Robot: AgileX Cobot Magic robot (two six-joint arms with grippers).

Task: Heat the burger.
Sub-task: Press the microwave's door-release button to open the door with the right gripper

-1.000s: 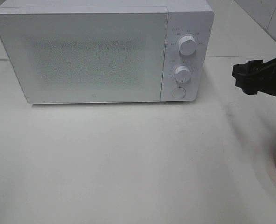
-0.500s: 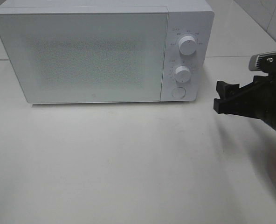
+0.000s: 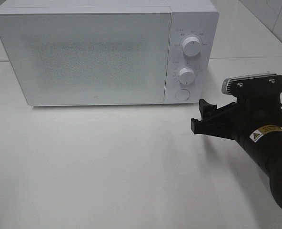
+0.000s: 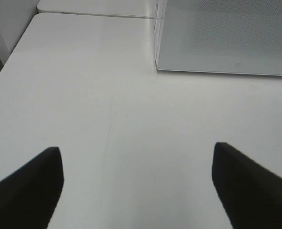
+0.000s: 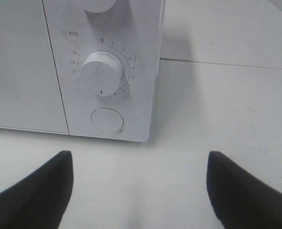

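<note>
Hovering low over the white table (image 3: 107, 167), the right gripper (image 3: 198, 115) points toward the lower right front of the microwave (image 3: 207, 28). Its two black fingers are spread wide with nothing between them. Only bare tabletop lies between the fingertips and the control panel. On that panel an upper dial (image 3: 192, 46) sits above a lower dial (image 3: 186, 75), and a round button (image 3: 181, 94) sits beneath both, near the bottom edge. The right wrist view faces this button and the lower dial almost head on. The microwave door (image 3: 84, 57) is shut flat across the front, its speckled window closing off the inside. The left gripper (image 4: 136, 150) is likewise spread wide and empty above the table, with the door's lower left corner ahead of it. The burger shows in none of the views, so where it sits cannot be told.
</note>
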